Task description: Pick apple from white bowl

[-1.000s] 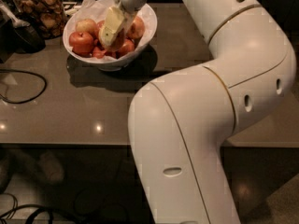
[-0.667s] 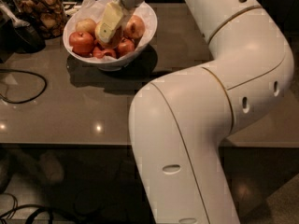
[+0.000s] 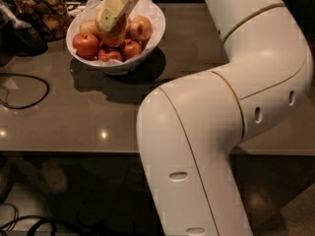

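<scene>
The white bowl (image 3: 118, 65) stands at the table's back left, lined with crumpled white paper and holding several apples. The pale yellow-gold apple (image 3: 88, 27) lies at the bowl's back left, partly hidden. My gripper (image 3: 112, 14) reaches down from the top edge over the bowl's middle, just right of that apple. Right under the gripper hangs an orange-red apple (image 3: 115, 37). A yellow-red blushed apple (image 3: 141, 28) lies to the gripper's right. Deep red apples (image 3: 86, 44) fill the bowl's front. The gripper holds the orange-red apple.
A glass jar of brown snacks (image 3: 43, 11) stands left of the bowl, beside a dark object (image 3: 19, 36). A black cable (image 3: 24, 90) loops on the grey table (image 3: 98, 117). My large white arm (image 3: 221, 112) fills the right side.
My gripper has lifted a little and shifted left over the bowl, bringing the orange-red apple with it. The bowl and the other apples have not moved.
</scene>
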`<state>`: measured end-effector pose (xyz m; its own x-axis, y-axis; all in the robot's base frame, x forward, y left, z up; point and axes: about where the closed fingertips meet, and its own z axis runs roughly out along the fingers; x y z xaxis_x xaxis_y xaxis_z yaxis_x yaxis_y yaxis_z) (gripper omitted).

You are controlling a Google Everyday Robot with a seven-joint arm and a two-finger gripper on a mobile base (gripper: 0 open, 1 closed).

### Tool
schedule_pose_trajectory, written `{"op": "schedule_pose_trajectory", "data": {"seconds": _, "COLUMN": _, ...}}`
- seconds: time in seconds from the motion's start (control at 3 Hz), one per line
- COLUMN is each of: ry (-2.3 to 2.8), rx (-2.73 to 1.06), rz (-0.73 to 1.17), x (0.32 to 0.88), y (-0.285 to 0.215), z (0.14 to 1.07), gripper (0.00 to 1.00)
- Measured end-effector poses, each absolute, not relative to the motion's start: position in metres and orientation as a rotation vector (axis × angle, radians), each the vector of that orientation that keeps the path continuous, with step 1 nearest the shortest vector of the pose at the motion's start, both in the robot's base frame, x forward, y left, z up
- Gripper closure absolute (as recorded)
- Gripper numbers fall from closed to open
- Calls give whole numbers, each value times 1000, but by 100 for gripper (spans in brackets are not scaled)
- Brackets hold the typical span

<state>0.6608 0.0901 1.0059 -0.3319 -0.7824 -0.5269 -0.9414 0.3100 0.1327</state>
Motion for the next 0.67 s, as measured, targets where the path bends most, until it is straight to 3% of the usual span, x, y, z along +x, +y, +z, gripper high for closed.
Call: {"op": "schedule_pose_trajectory", "data": {"seconds": 0.67, "ry": 2120, "rx": -1569, "rz": 716, "x": 647, "y": 94, "z": 1024, "gripper": 100}}
